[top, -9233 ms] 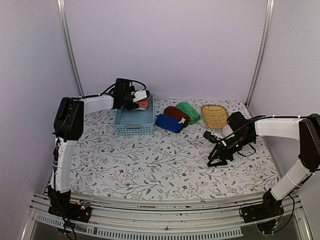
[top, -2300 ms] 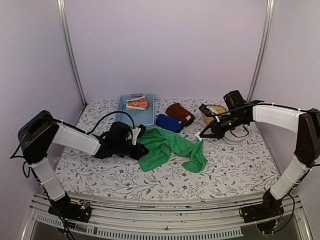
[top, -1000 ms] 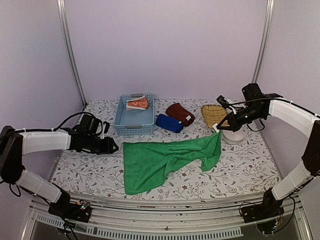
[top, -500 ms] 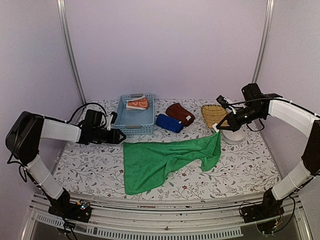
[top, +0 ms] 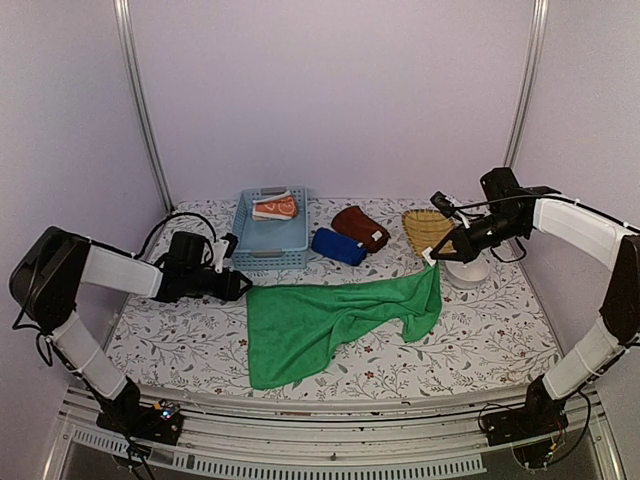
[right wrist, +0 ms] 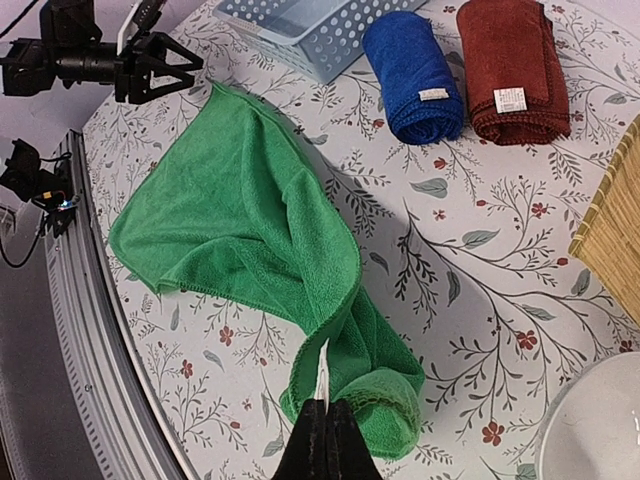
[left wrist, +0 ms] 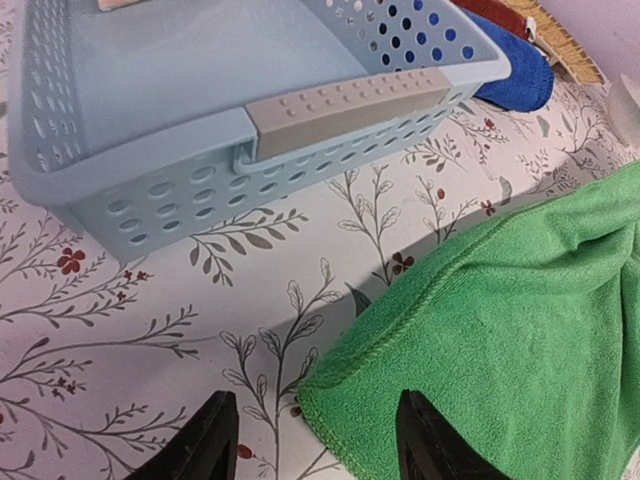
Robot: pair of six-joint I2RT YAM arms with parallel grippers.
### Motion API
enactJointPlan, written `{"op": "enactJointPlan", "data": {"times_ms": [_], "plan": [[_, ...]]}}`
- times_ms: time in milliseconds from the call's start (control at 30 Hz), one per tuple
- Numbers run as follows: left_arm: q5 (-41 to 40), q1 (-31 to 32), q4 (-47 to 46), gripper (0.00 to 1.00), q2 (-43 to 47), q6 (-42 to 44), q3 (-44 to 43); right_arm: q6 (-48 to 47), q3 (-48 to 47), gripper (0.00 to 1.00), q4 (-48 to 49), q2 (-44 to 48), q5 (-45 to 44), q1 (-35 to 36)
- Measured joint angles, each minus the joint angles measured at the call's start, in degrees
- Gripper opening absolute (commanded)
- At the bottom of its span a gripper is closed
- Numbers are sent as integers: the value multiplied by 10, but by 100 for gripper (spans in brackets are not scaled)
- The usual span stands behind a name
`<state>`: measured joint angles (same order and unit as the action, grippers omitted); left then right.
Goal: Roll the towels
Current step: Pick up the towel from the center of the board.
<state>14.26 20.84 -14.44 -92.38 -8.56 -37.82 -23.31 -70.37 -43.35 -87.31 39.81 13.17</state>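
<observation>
From above, found the green towel [top: 330, 320] on the floral table [top: 480, 330], near left part lying flat, right part bunched and drawn up by one corner. Saw that corner pinched in the right gripper [top: 432, 258], held off the table in front of the wicker tray [top: 428, 232] and beside the white bowl [top: 467, 272]. Found the left gripper [top: 240, 285] low, just beside the towel's far left corner. Noted the light blue basket [top: 268, 248] behind it, with the orange towel [top: 275, 207] at its far end. Saw the dark blue towel [top: 338, 246] and the maroon towel [top: 360, 228] rolled up, side by side, between basket and tray.

Through the left wrist camera, found the jaws wide apart with nothing between them. Saw the green towel's hemmed corner flat on the table just ahead, roughly centred on the jaws and not gripped. Noted the basket's near wall and grey handle beyond, and an end of the dark blue roll past it.

Through the right wrist camera, found the jaws clenched tight on the green towel's edge. Saw the cloth hanging from them in a fold, then spreading out toward the left gripper. Noted both rolls lying parallel at the top, touching or nearly so.
</observation>
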Motion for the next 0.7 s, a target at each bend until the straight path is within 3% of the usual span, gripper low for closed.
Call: {"op": "enactJointPlan", "data": {"times_ms": [400, 567, 700], "plan": [[-1, 4, 36, 41, -92, 28, -79, 2, -6, 2, -2, -13, 11, 0], [1, 10, 49, 51, -108, 34, -99, 2, -6, 2, -2, -13, 12, -1], [-2, 13, 38, 54, -90, 33, -76, 2, -6, 3, -2, -13, 12, -1]]}}
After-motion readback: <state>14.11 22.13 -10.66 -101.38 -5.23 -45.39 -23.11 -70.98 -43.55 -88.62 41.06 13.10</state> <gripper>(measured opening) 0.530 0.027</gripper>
